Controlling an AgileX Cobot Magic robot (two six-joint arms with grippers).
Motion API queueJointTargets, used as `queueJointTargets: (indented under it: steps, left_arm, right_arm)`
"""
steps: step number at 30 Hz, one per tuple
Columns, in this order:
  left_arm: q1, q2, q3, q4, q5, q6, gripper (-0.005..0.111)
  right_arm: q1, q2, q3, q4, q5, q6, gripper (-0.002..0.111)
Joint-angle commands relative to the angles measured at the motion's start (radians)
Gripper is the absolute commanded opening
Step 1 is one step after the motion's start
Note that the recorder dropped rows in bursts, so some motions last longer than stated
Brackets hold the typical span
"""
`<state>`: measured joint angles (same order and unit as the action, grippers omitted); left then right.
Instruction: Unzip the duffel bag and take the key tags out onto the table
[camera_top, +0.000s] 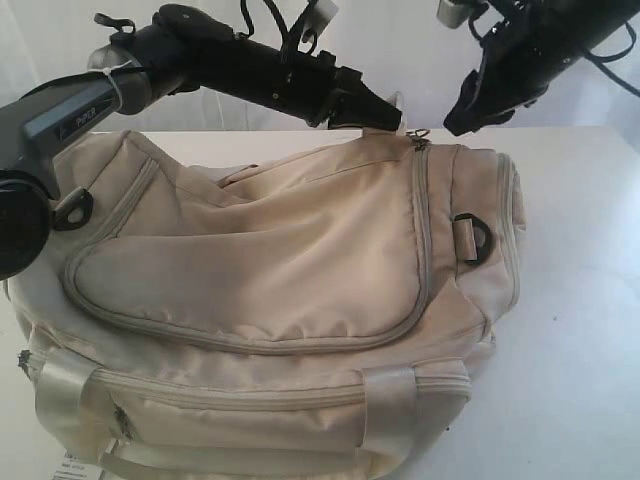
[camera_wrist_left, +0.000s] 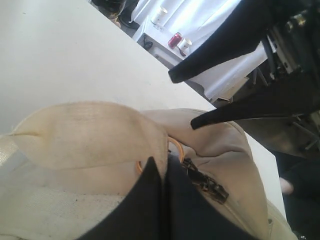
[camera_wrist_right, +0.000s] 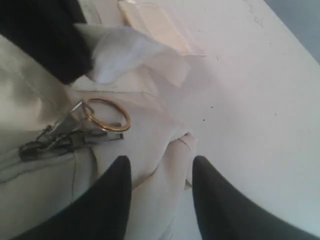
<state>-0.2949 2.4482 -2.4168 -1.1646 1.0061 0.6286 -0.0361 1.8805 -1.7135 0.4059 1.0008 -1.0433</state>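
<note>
**Floppy bag, small pull**

The duffel bag (camera_top: 270, 260) lies zipped on the table (camera_top: 580, 300). The left gripper (camera_wrist_left: 161, 169) pinches limp fabric at its far top. The right gripper (camera_wrist_right: 160, 167) hangs half-spread beside the ringed zip pull (camera_wrist_right: 100, 120), likely the best hold.

Small pale lettering runs along the grey link of the left arm (camera_top: 78, 118), too blurred to read; a white label (camera_top: 72, 466) at the duffel bag's (camera_top: 280, 260) near left corner bears dark print, too small to read.
</note>
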Motion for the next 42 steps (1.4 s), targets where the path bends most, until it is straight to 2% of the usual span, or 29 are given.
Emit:
queueJointTargets:
  steps: [1,10,18,25,28,32,42]
  left_arm:
    - [-0.006,-0.017,-0.017,-0.082,0.042,-0.012,0.000]
    - [-0.006,-0.017,-0.017,-0.082,0.042,-0.012,0.000]
    - [-0.006,-0.017,-0.017,-0.082,0.042,-0.010,0.000]
    - [-0.006,-0.017,-0.017,-0.082,0.040,-0.006,0.000]
    - [-0.006,-0.017,-0.017,-0.082,0.036,-0.006,0.000]
    - [-0.006,-0.017,-0.017,-0.082,0.034,-0.006,0.000]
    - [-0.006,-0.017,-0.017,-0.082,0.034,-0.006,0.000]
  right_arm:
    - [-0.004,0.020,-0.007,0.064,0.024,-0.235,0.038]
    - [-0.004,0.054,-0.007,0.173,0.002,-0.526,0.038]
    - [-0.002,0.069,-0.007,0.196,-0.045,-0.530,0.027]
    - [-0.002,0.082,-0.007,0.233,-0.036,-0.560,0.025]
    - [-0.002,0.082,-0.007,0.233,-0.026,-0.571,0.017]
    - [-0.002,0.082,-0.007,0.233,-0.012,-0.571,0.000]
    - [-0.002,0.061,-0.007,0.233,0.041,-0.571,0.000]
